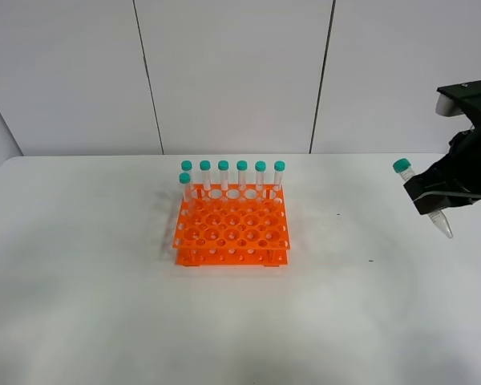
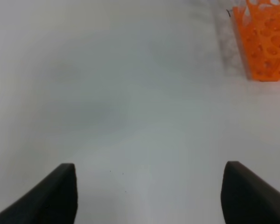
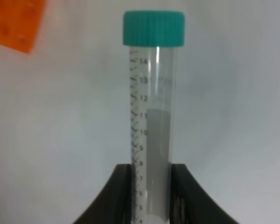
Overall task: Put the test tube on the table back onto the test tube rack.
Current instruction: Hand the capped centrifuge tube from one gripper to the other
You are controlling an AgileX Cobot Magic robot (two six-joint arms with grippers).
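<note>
My right gripper [image 1: 434, 197] is shut on the test tube [image 1: 402, 168], a clear tube with a teal cap, and holds it tilted in the air above the table [image 1: 104, 305] at the far right. In the right wrist view the test tube [image 3: 151, 112] stands between the two black fingers [image 3: 121, 191], cap at the top of the view. The orange test tube rack [image 1: 232, 228] sits mid-table, well left of that gripper, with several teal-capped tubes [image 1: 232, 172] along its back row. My left gripper [image 2: 149, 186] is open over bare tabletop and holds nothing; it is outside the exterior view.
White wall panels stand behind the table. A corner of the rack [image 2: 266, 42] shows in the left wrist view, apart from the left fingers [image 2: 56, 196]. An orange rack corner [image 3: 16, 23] also appears in the right wrist view.
</note>
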